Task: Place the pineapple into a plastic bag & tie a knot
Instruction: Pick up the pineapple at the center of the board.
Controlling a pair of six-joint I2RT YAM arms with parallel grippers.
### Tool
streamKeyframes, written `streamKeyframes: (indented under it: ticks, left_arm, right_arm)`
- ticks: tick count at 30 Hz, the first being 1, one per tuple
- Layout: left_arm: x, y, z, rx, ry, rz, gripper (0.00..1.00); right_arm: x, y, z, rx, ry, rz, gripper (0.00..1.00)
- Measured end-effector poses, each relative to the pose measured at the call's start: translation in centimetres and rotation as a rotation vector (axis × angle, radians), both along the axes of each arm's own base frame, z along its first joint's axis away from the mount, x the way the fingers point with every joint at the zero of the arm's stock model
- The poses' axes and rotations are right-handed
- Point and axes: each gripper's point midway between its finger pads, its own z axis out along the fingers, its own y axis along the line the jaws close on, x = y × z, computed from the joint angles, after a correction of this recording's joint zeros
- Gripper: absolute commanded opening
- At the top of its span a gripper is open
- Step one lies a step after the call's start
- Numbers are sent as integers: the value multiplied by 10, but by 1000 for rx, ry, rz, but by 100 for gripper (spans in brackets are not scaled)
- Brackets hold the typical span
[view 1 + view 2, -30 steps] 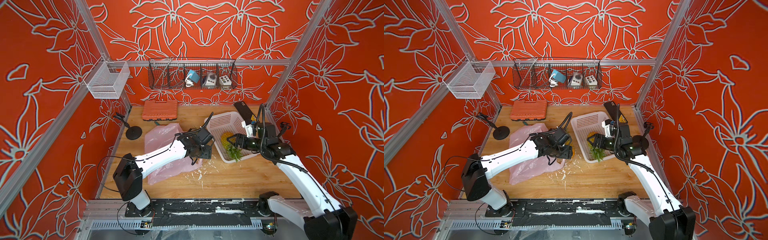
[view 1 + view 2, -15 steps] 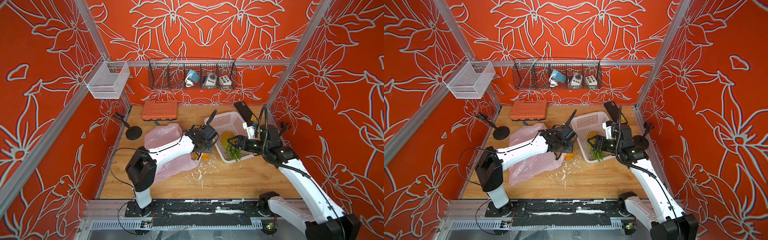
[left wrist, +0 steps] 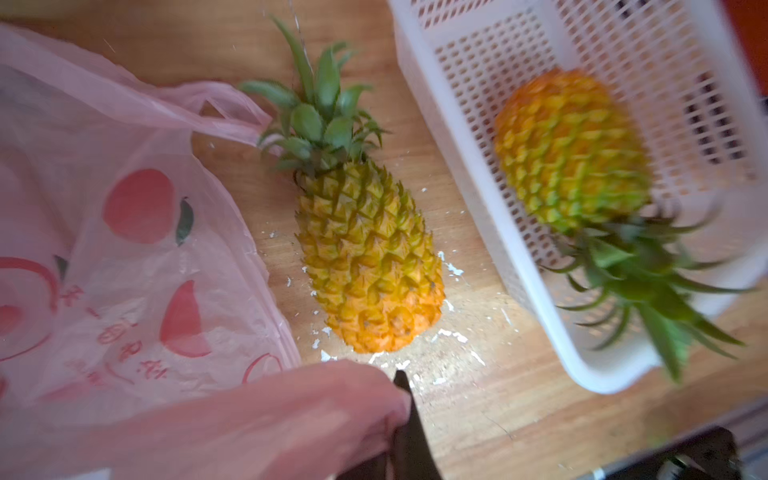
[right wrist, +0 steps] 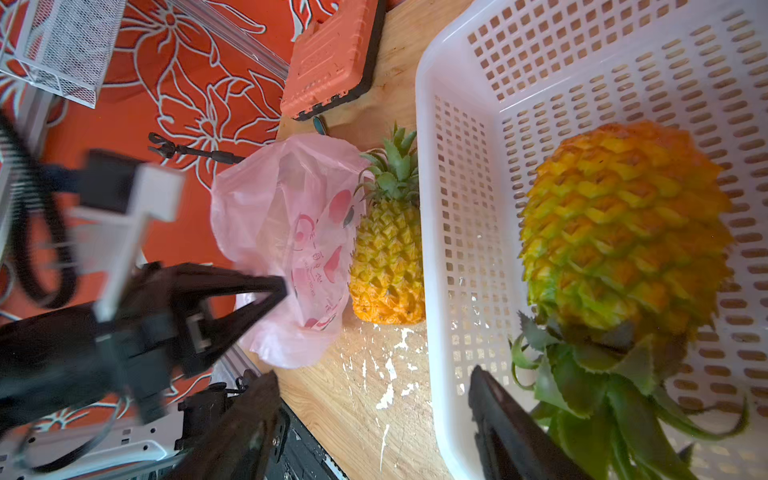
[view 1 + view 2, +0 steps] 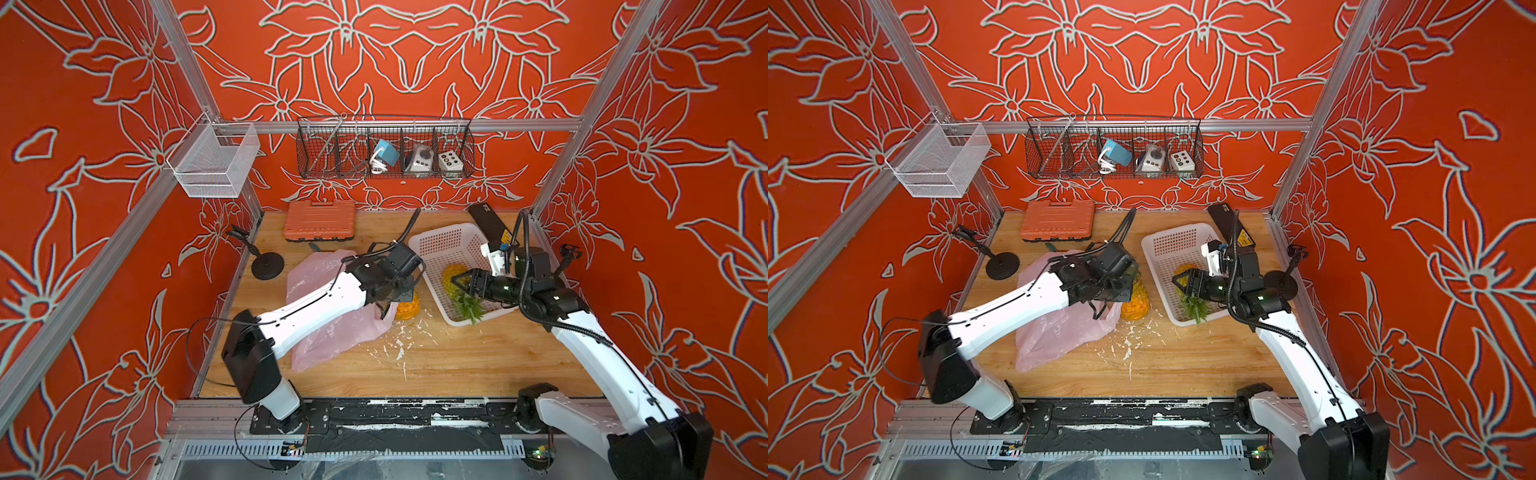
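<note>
Lying left of centre in both top views, the plastic bag (image 5: pixel 345 332) is pinched at its rim by the closed left gripper (image 3: pixel 401 399), likely so its mouth can be lifted beside the table pineapple (image 3: pixel 365 266). The right gripper (image 4: pixel 372 374) is spread wide over the basket pineapple (image 4: pixel 623 232).

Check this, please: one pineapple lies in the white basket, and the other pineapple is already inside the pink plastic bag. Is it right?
Not quite. One pineapple does lie in the white basket, but the other pineapple is not inside the pink plastic bag: it lies on the wooden table beside the bag. The left wrist view shows this.
</note>
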Motion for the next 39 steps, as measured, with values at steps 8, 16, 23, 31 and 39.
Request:
streamKeyframes:
  ticks: [8,16,23,31,39]
  left_arm:
    - [-55,63,86,-147,-125,25,0]
    - [-104,107,35,-131,-10,81,0]
    - [-119,120,43,-188,-31,95,0]
    - [-124,123,43,-204,-30,88,0]
    - [-127,122,43,-213,-27,71,0]
  right_arm:
    - [32,75,-7,-156,-1,163,88]
    - [87,130,-55,-343,48,183,91]
    - [120,154,-112,-495,117,170,97]
    - [147,174,-144,-603,144,156,98]
    - [145,168,-188,-696,219,169,43]
